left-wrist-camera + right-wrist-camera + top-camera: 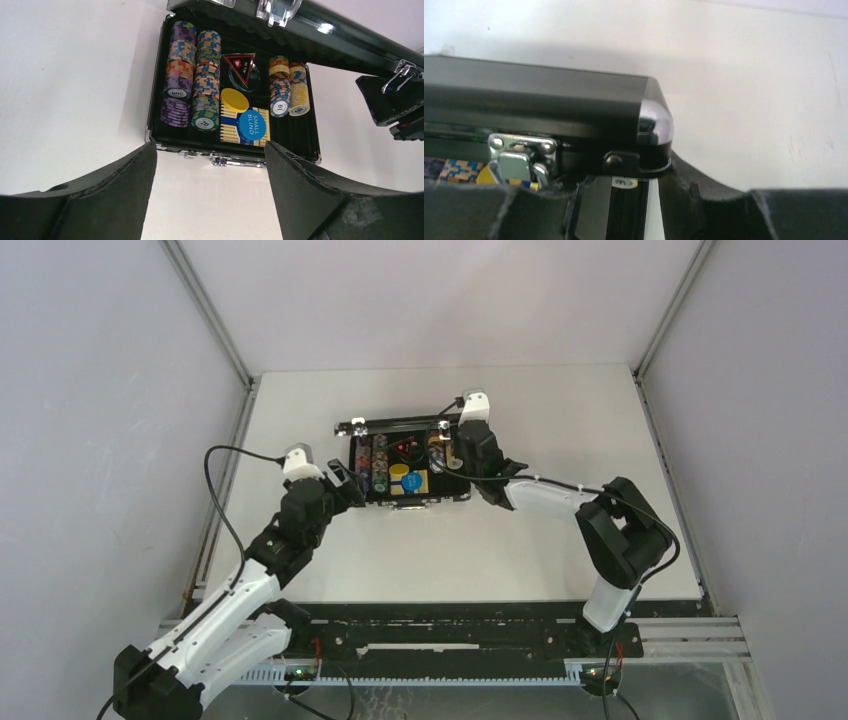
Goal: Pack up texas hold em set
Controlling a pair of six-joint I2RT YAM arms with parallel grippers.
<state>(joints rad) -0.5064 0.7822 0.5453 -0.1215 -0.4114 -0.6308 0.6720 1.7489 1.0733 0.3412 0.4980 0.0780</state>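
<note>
Ribbed black briefcase (pixel 230 159) with chrome corners sits mid-table (pixel 450 550), lid (pixel 534 100) raised over striped poker chips (pixel 177 75); left gripper (pixel 210 148) spread wide before it, right gripper (pixel 619 186) at the lid corner, grip indeterminate.

Just ahead of left gripper (pixel 211 165), blue disc (pixel 249 125) reads "SMALL BLIND" in white. Further ahead, to the left: purple chip (pixel 177 93) marked "500", upside down; green-edged chip (pixel 205 123) "20". Ahead-right: orange-blue chip (pixel 280 106) "10". Triangular token (pixel 239 66) w/ print too small to read.
</note>
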